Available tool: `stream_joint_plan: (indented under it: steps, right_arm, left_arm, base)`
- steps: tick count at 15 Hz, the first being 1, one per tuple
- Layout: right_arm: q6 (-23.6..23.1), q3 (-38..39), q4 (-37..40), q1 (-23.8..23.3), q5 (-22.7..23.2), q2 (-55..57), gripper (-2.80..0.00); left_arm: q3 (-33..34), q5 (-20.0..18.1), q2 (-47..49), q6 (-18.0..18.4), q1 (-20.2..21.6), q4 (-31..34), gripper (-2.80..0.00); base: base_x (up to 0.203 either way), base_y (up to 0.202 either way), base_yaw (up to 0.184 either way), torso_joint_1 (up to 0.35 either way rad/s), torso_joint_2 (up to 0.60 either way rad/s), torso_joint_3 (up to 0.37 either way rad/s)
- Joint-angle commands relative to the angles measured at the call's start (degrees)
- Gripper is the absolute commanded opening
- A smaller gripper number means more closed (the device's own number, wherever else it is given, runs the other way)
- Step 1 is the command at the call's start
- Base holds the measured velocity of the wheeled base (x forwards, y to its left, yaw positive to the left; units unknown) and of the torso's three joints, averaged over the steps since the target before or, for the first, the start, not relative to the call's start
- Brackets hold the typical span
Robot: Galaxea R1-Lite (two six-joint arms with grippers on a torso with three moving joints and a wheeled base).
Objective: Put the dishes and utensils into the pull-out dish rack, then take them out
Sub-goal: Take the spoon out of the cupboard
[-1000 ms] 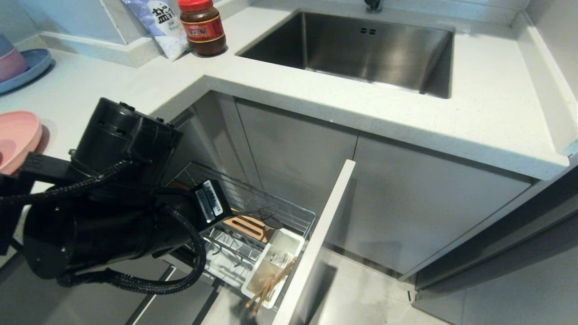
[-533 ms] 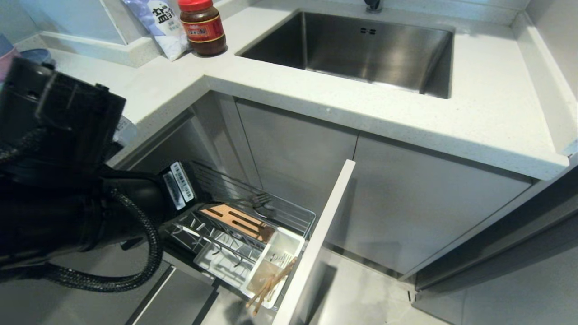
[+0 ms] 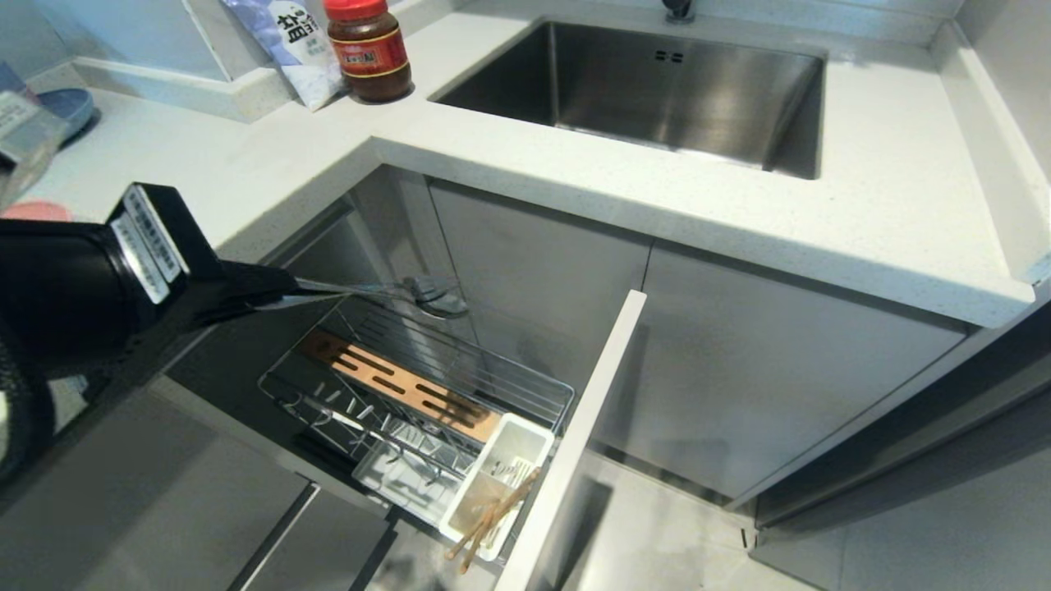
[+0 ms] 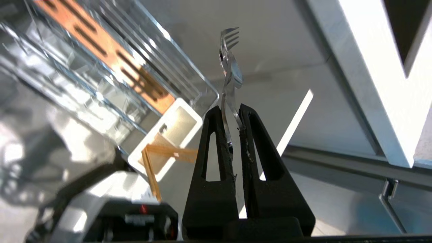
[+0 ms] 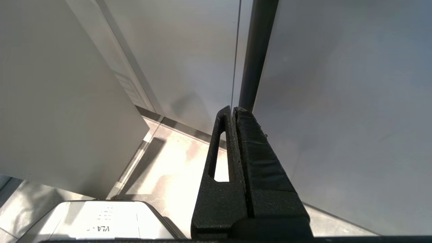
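I see the pale countertop (image 3: 575, 189) wrapping round the steel sink (image 3: 657, 90), a red-lidded jar (image 3: 367, 49) and a white printed packet (image 3: 287, 45) against the back ledge. Below the counter edge, the pull-out dish rack (image 3: 493, 386) stands drawn out with its flat grey front panel (image 3: 575, 443) angled toward me. Inside the chrome wire basket lies the slotted wooden strip (image 3: 394, 386), and at the front sits the white cutlery tray (image 3: 497, 472), with the chopsticks (image 3: 488, 521) leaning out of it over its near end.

My left gripper (image 4: 233, 126) is up above the rack's far end, near the counter edge, its fingers pinched on the handles of the fork (image 4: 228, 42) and spoon (image 4: 236, 72), which stick out together past the fingertips. At far left a sliver of pink plate (image 3: 33, 211) shows on the counter behind the arm.

My right gripper (image 5: 233, 111) hangs beside a cabinet front, fingers pressed together on nothing.
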Motion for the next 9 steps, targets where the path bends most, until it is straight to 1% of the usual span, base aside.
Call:
stream_joint_plan:
  steps: [1,4,9]
  right_arm:
    - [0.0,0.1,0.0,0.0,0.0,-0.2,-2.8]
    - [0.0,0.1,0.0,0.0,0.0,-0.2,-2.8]
    - [0.0,0.1,0.0,0.0,-0.1,-0.2,-2.8]
  left_arm:
    - [-0.7,1.7,-2.3,1.3,0.2,-0.1,-2.8]
    - [-1.4,3.2,-3.6,3.3,0.9,-0.3,-2.8]
    - [-3.6,3.2,-6.3,6.9,4.7,-0.7,-2.8]
  base:
    - [0.0,0.0,0.0,0.0,0.0,0.0]
    - [0.0,0.0,0.0,0.0,0.0,0.0]
    - [0.0,0.0,0.0,0.0,0.0,0.0]
